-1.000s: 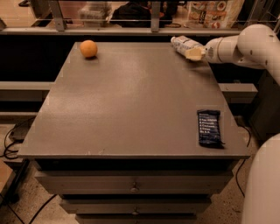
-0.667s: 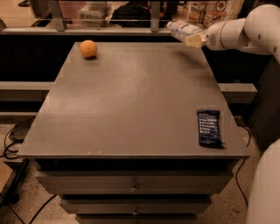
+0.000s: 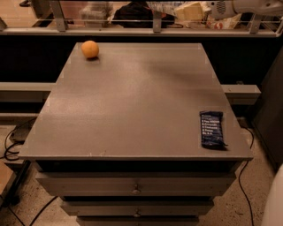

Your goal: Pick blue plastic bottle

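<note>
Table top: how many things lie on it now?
2: an orange at the far left corner, a snack bar near the front right edge. The gripper holds the bottle above the far edge.

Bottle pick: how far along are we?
Done: the bottle is off the table, gripped in the claw at the top of the view, beyond the table's far right corner. In hand: holding it up in the air. Left: probably nothing but keeping the grip. The orange and snack bar lie on the table.
</note>
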